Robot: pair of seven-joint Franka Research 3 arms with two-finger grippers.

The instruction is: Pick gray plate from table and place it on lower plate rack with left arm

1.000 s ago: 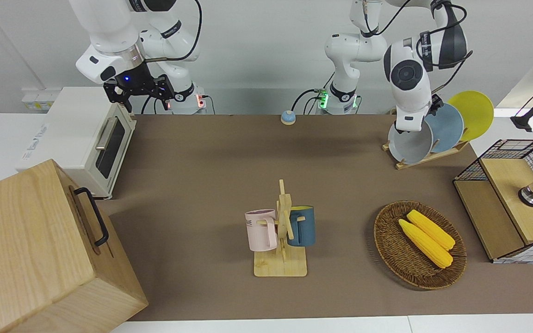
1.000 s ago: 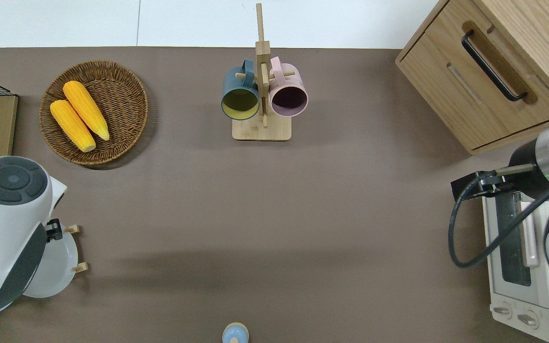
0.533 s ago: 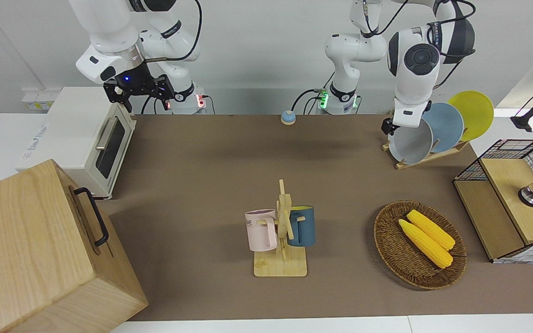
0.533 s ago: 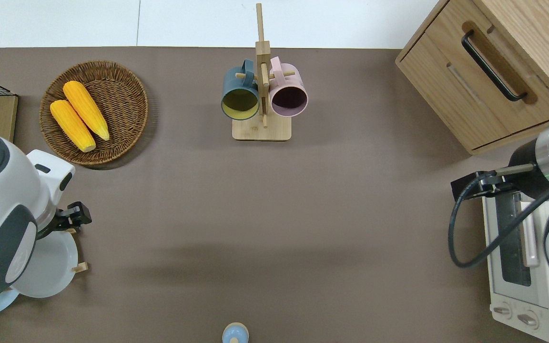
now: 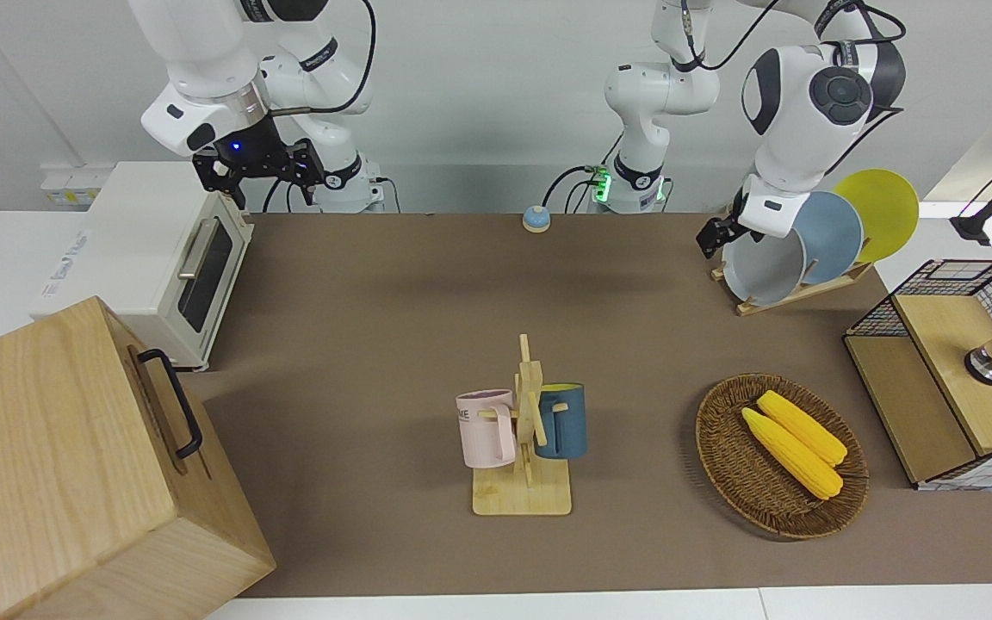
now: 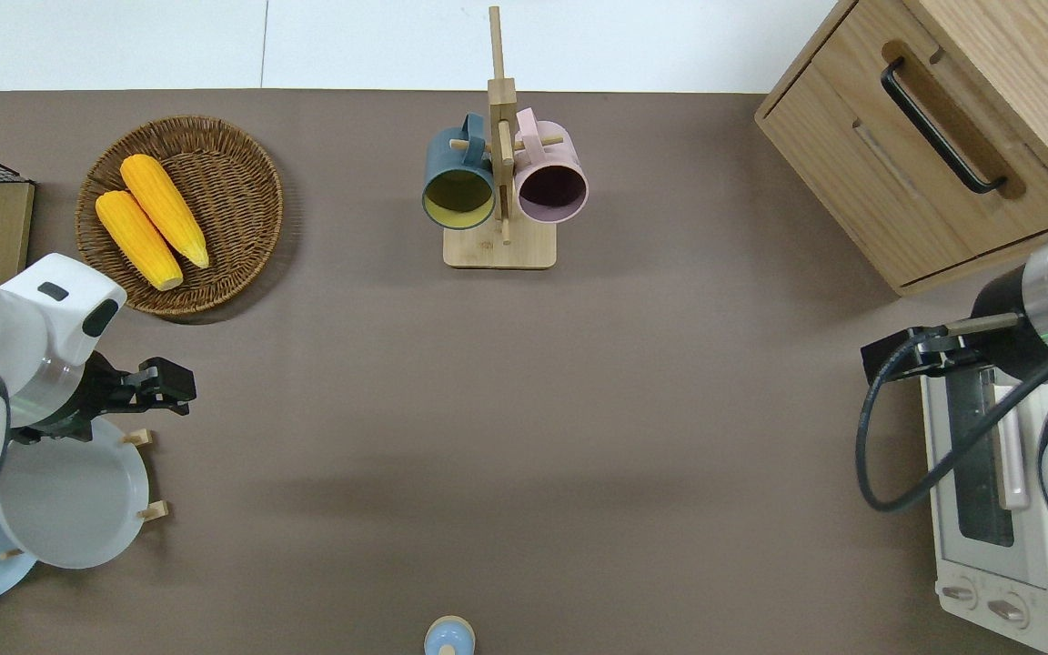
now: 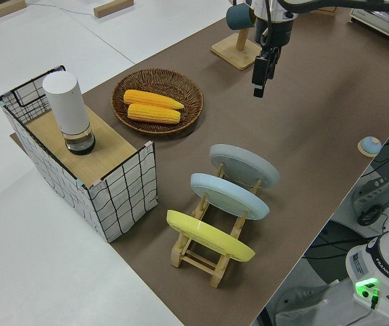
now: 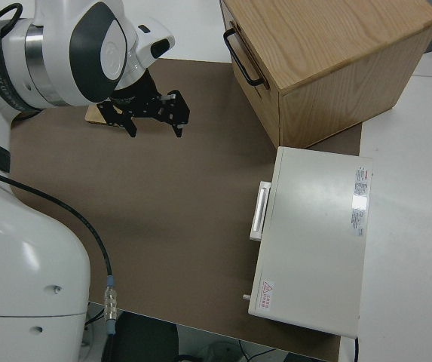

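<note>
The gray plate [image 5: 763, 267] [image 6: 69, 496] [image 7: 244, 165] leans in the end slot of the lower plate rack [image 5: 793, 295] [image 7: 201, 255], farther from the robots than the light-blue plate [image 5: 832, 232] and the yellow plate [image 5: 883, 207] slotted beside it. My left gripper [image 5: 711, 234] [image 6: 169, 387] [image 7: 260, 75] is open and holds nothing. It hangs over the brown table [image 5: 375, 344] just off the rack's end, apart from the gray plate's rim. The right arm is parked with its gripper [image 5: 259, 172] [image 8: 155, 117] open.
A wicker basket [image 5: 724, 465] [image 6: 242, 173] with two corn cobs lies farther from the robots than the rack. A wire-sided box [image 5: 952, 370] stands at the left arm's end. A mug stand [image 5: 523, 439] is mid-table. A wooden cabinet [image 5: 74, 465] and toaster oven [image 5: 151, 258] fill the right arm's end.
The left gripper has come off the gray plate's rim and moved sideways away from the rack. The plate stays in its slot. The right arm has not moved.
</note>
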